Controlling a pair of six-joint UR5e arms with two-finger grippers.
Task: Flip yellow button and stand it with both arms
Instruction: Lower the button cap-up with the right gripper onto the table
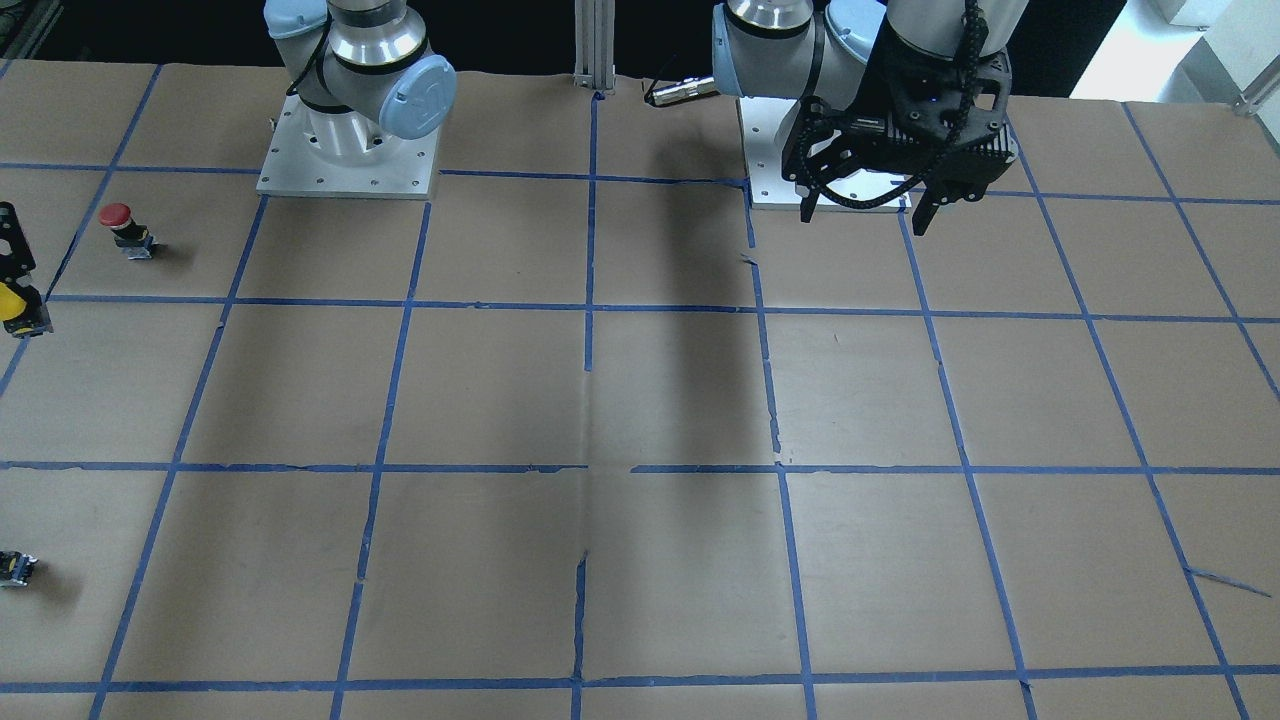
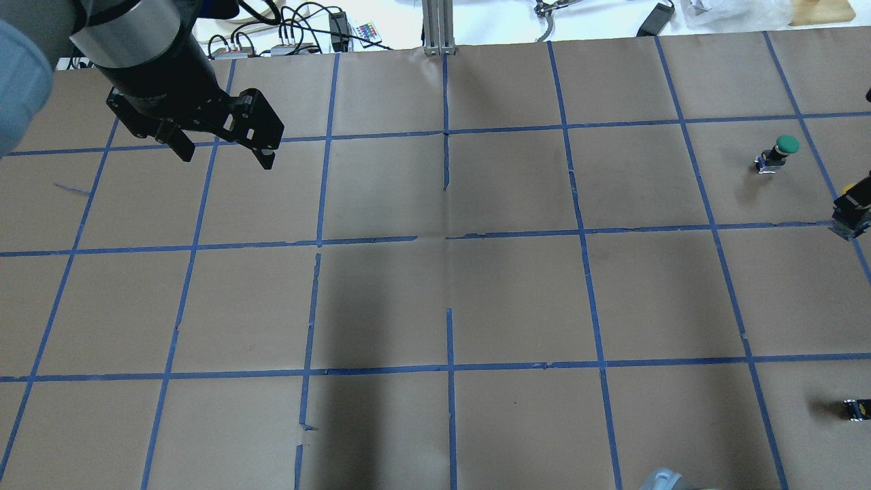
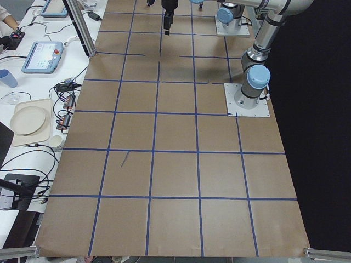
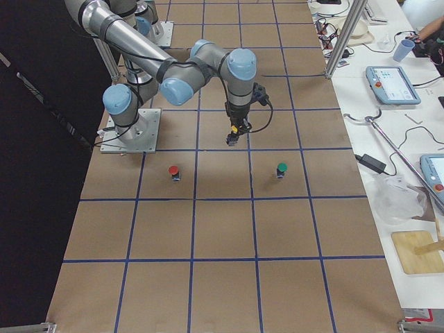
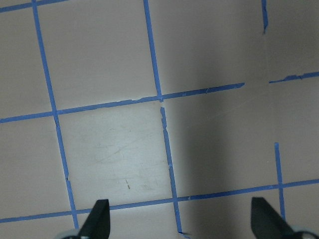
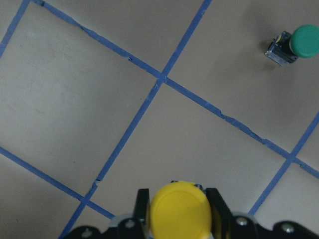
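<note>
The yellow button (image 6: 179, 213) sits between the fingers of my right gripper (image 6: 178, 198), which is shut on it; its yellow cap faces the wrist camera. In the front-facing view this gripper (image 1: 12, 262) is at the far left edge with the yellow button (image 1: 12, 302) under it, high over the table. In the overhead view it (image 2: 852, 207) is at the right edge. My left gripper (image 2: 224, 151) is open and empty, high above the table's far left part; it also shows in the front-facing view (image 1: 868, 212). Its fingertips (image 5: 98, 219) frame bare paper.
A green-capped button (image 2: 780, 151) stands near my right gripper, also in the right wrist view (image 6: 296, 44). A red-capped button (image 1: 122, 228) stands beside it toward the robot's base. Brown paper with blue tape lines covers the table (image 2: 442, 299).
</note>
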